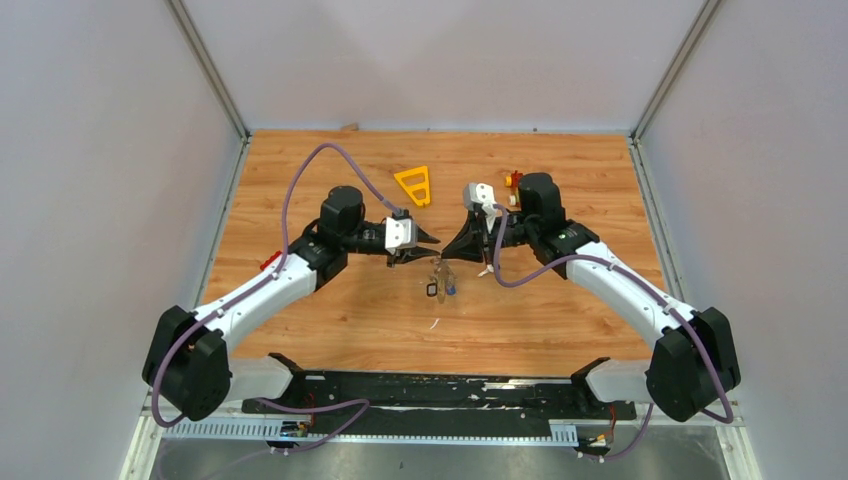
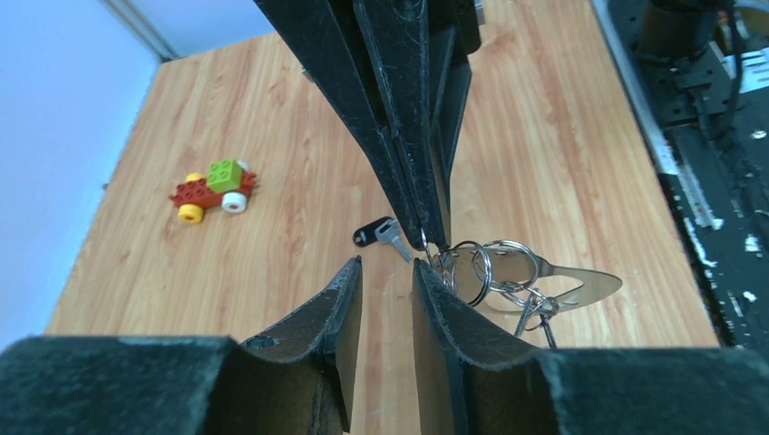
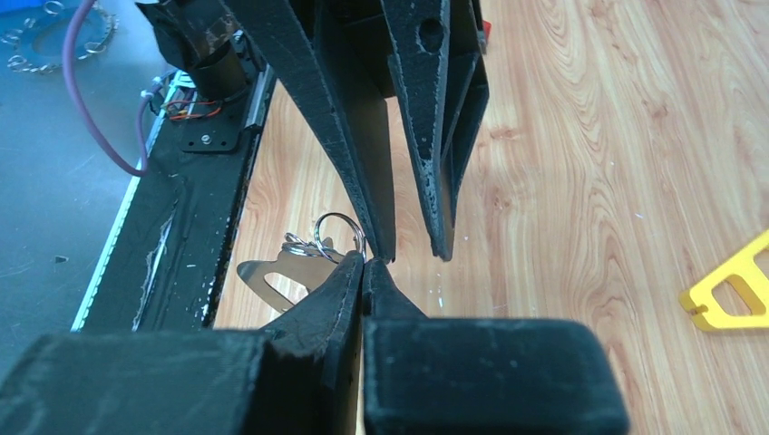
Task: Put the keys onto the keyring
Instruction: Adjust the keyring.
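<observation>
- Spreading under everything, the table point(image 1: 560, 310) is one slab of pale wood-grain board with grey walls on three sides.
- Two arms, white and black with purple cables, reach in from the near edge and meet nose to nose at the middle of the board.
- Left gripper point(image 2: 385, 270): two black, tapered, scuffed fingers standing apart, with only bare wood showing in the gap. Its one fingertip sits just beside the wire rings; whether it touches them I cannot tell.
- Right gripper point(image 3: 365, 265): two black fingers pressed together at the tips, pinching a thin wire ring of the keyring.
- One triangle point(image 1: 414, 185), a yellow plastic open frame, lies flat on the far part of the table, well apart from the grippers.
- One toy point(image 2: 213, 188) of studded plastic blocks stands on the wood: red base, green block on top, one yellow wheel and one white.
- Keyring point(image 2: 585, 281): shiny silver metal, a flat pointed piece with at least two round wire rings linked to it, hanging at the right gripper's tips between the two grippers.
- Keys point(image 2: 374, 235): one lies flat on the wood just below the pinched ring, a thin silver blade with a black plastic tag. From above, a blue tag shows just beside it.
</observation>
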Robot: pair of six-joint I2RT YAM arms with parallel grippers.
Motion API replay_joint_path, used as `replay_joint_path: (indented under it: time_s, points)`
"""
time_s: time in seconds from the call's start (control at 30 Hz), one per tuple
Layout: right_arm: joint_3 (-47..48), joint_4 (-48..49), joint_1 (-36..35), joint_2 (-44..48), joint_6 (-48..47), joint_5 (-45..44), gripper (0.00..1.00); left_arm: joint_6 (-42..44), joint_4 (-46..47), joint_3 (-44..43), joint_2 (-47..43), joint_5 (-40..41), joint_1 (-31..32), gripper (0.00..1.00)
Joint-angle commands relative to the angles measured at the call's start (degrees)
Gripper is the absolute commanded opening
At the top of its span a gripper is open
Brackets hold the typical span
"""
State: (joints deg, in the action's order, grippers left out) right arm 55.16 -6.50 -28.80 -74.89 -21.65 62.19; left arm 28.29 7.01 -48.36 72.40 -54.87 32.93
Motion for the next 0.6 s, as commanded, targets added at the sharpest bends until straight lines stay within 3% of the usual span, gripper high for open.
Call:
replay_joint_path:
  time_s: [0.0,0.13,0.27,0.57]
  points:
    - [1.5,2.8,0.0,2.0,1.8,-5.7,0.0,3.1,0.1,0.6,-2.6,4.8,0.4,0.37]
    - [2.8,1.1,0.1,3.3,2.6,-11.8,0.0,2.9,1.6,1.0,-2.1,11.0,0.4,0.46]
    - [3.9,-0.6,0.1,4.2,3.6,-17.2,0.0,1.4,3.2,0.6,-1.0,10.6,0.4,0.52]
    - [3.2,1.0,0.1,4.4,8.8,-21.7,0.0,-2.9,3.4,-4.0,4.0,6.0,0.4,0.5]
